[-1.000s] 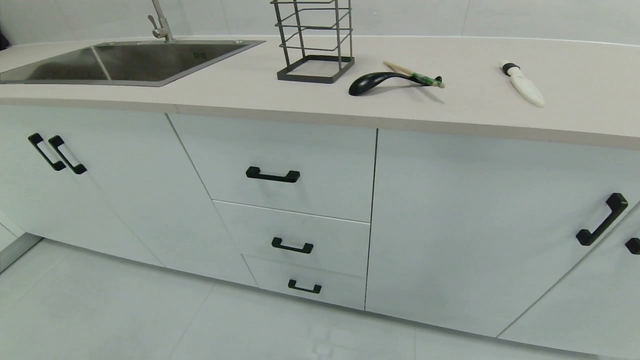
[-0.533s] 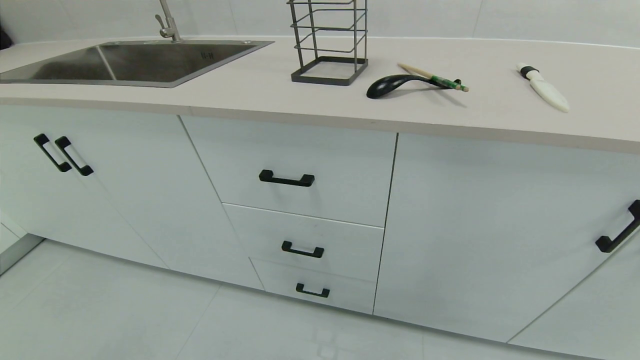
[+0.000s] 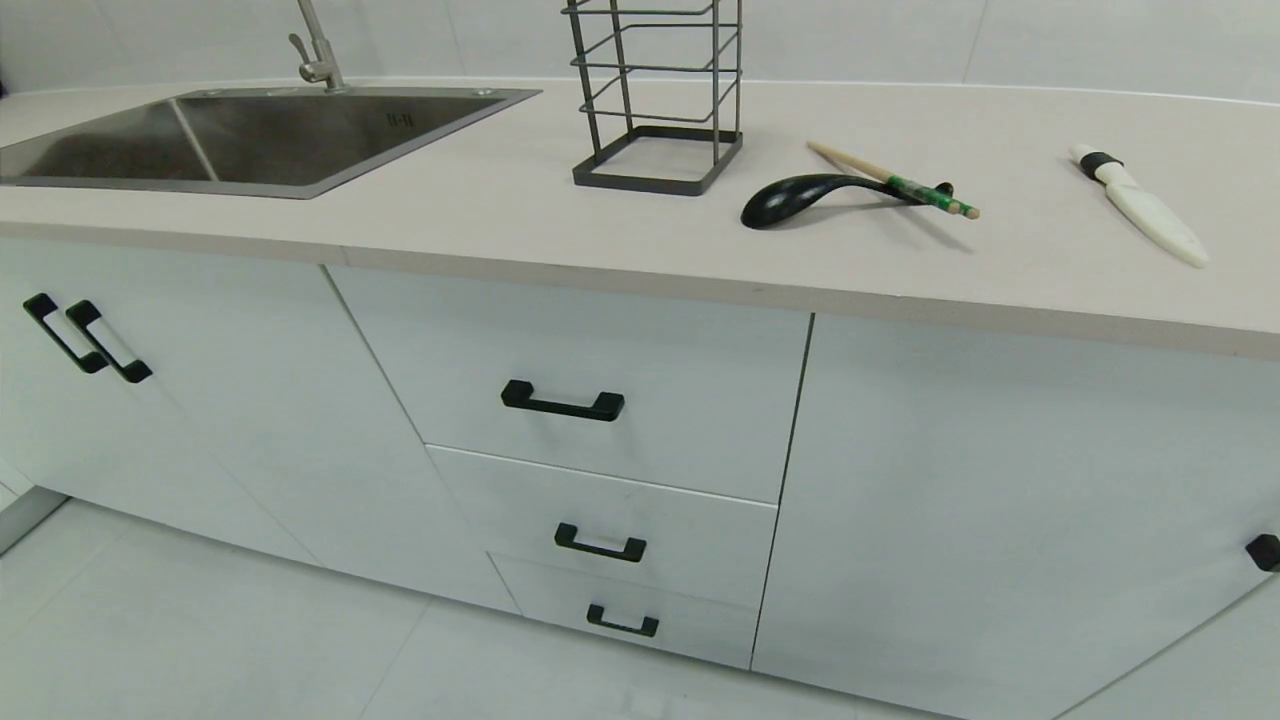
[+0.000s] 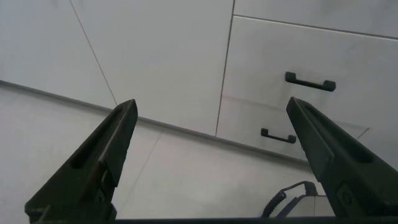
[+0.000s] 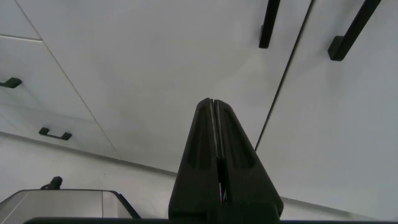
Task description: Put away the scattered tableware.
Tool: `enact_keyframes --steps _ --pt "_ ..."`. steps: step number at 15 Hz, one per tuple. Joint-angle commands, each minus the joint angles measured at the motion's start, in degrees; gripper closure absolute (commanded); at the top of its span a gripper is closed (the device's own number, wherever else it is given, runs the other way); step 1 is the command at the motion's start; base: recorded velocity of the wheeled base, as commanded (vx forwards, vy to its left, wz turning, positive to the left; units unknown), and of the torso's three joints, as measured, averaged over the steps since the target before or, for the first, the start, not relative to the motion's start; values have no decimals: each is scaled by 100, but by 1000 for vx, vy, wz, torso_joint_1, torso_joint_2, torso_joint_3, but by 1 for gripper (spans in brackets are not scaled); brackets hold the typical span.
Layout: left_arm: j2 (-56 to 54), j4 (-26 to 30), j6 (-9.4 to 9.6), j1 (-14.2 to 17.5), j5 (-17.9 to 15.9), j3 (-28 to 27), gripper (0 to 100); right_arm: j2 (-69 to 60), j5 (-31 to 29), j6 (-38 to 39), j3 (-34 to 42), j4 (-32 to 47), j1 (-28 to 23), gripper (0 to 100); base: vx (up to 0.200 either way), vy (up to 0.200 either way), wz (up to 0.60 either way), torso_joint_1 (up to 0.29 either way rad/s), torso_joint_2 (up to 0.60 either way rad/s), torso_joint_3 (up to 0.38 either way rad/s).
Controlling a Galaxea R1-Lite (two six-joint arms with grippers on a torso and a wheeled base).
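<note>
On the counter [image 3: 500, 225], a black spoon [image 3: 775, 207] and chopsticks [image 3: 890, 180] lie right of the wire rack [image 3: 640, 183]; the left gripper [image 4: 211, 106] gapes, the right gripper [image 5: 213, 106] is pressed together.

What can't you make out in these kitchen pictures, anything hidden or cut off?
Wire rack: top cut off by the head view's upper edge.
Faucet: spout cut off by the same edge.
Chopsticks: one or a pair, too small to tell in the head view.
Cupboard handle: cut off by the head view's right edge.
</note>
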Motion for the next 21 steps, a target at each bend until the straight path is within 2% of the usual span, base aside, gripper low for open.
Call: enact_keyframes --steps 1,4,6,7,8,9,11,12,14,15,16,17,19,20,21 --pt "2 -1 20 2 2 0 0 7 2 -4 1 2 -2 100 0 0 0 0 0 0" --pt "2 -45 11 2 2 0 0 7 2 -4 1 2 -2 100 0 0 0 0 0 0" --pt "46 -880 82 2 -156 -404 0 7 2 -4 1 2 -2 100 0 0 0 0 0 0" --pt "134 -801 143 2 -244 -589 0 7 2 -4 1 2 -2 100 0 0 0 0 0 0" --pt "231 -502 442 2 -341 -826 0 7 2 -4 1 2 -2 100 0 0 0 0 0 0" --pt "284 -274 873 -7 -446 -1011 0 7 2 -4 1 2 -2 100 0 0 0 0 0 0" --pt "864 -89 1699 -7 -930 -1301 0 7 2 -4 1 2 -2 100 0 0 0 0 0 0" --pt "1215 -89 2209 -7 -1237 -1477 0 7 2 -4 1 2 -2 100 0 0 0 0 0 0" --pt "2165 -81 3474 -7 -1861 -1881 0 7 2 -4 1 2 -2 100 0 0 0 0 0 0" --pt "2402 -81 3782 -7 -2020 -1986 0 7 2 -4 1 2 -2 100 0 0 0 0 0 0" --pt "2841 -63 4283 -7 -2230 -2136 0 7 2 -4 1 2 -2 100 0 0 0 0 0 0" --pt "3008 -63 4555 -7 -2283 -2145 0 7 2 -4 1 2 -2 100 0 0 0 0 0 0" --pt "3281 7 4942 -77 -2371 -2127 0 7 2 -4 1 2 -2 100 0 0 0 0 0 0" --pt "3281 7 4942 -77 -2371 -2127 0 7 2 -4 1 2 -2 100 0 0 0 0 0 0" --pt "3500 34 5267 -270 -2389 -2127 0 7 2 -4 1 2 -2 100 0 0 0 0 0 0"
